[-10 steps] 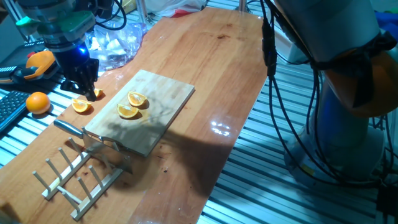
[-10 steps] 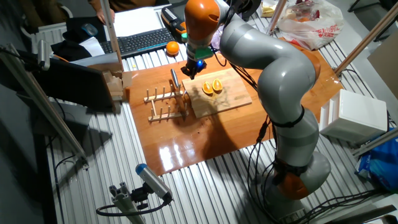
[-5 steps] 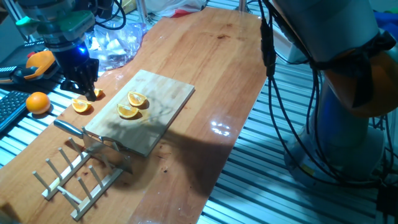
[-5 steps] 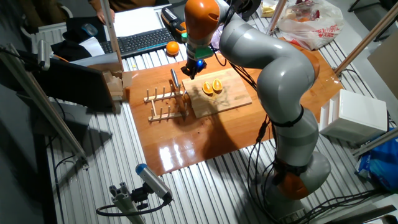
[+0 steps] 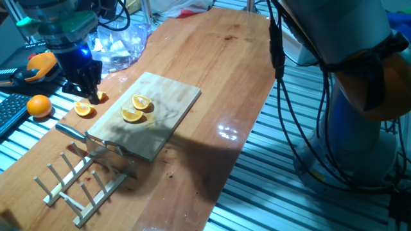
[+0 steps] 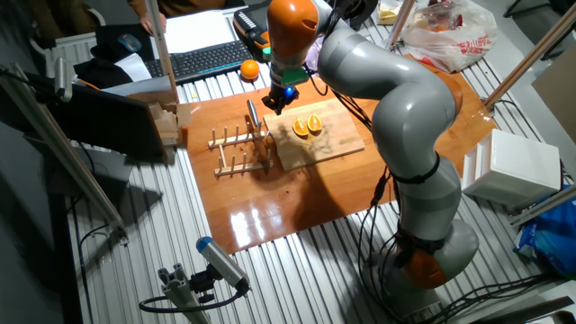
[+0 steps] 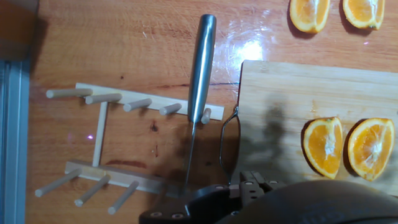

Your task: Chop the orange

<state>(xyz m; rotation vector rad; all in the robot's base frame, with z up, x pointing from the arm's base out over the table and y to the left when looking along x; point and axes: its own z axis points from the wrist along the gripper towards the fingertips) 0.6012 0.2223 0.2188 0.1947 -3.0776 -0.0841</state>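
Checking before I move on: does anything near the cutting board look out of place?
The knife stands upright in the wooden peg rack, slotted between pegs. The orange sits in two wedges on the cutting board; two smaller wedges lie on the table.

We see the orange (image 5: pixel 136 108) in two pieces on the cutting board (image 5: pixel 167 112), the knife (image 7: pixel 200 68) slotted in the peg rack (image 7: pixel 118 149) beside it, two wedges (image 7: pixel 336 12) off-board.

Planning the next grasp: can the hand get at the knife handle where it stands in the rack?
Probably yes: the knife handle lies uncovered from above and the hand is close by, though the rack pegs crowd one end.
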